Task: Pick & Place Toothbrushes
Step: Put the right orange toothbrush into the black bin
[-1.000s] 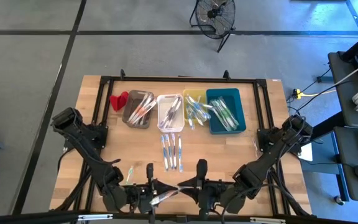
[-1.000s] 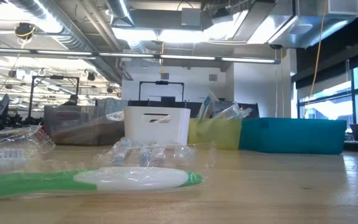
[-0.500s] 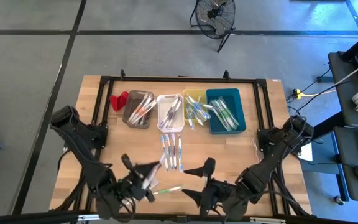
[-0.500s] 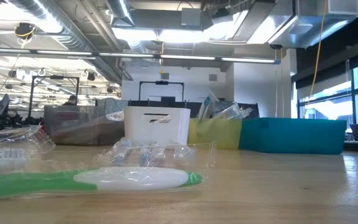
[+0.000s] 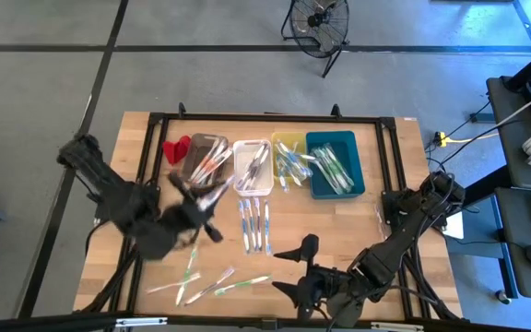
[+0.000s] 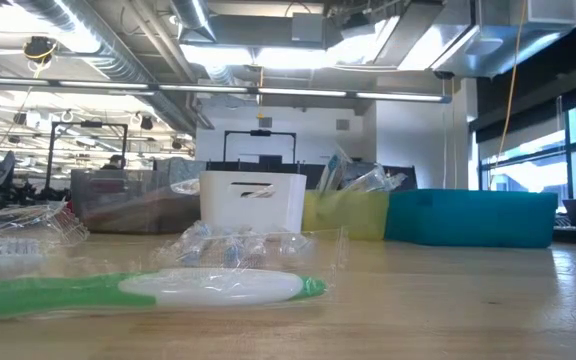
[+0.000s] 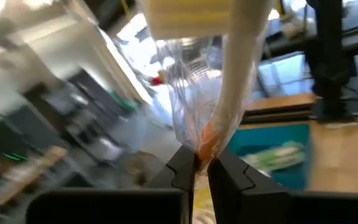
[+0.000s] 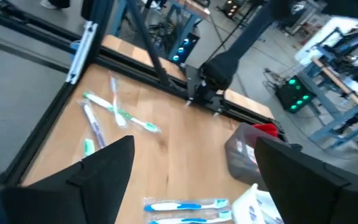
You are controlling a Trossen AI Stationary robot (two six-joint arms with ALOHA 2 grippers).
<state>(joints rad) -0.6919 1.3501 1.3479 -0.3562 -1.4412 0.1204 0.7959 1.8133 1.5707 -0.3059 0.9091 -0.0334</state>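
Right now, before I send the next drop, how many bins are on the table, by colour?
Grey bin: 1
White bin: 1
Yellow bin: 1
Teal bin: 1
Total: 4 bins, side by side in a row along the far part of the table.

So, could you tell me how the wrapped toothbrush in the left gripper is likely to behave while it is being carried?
The toothbrush will probably stay stiff: in the left wrist view its white handle stands straight out from the shut left gripper. Its clear crinkled wrapper looks slick, so it might slip. Pinched near one end, it could swing or pivot in transit.
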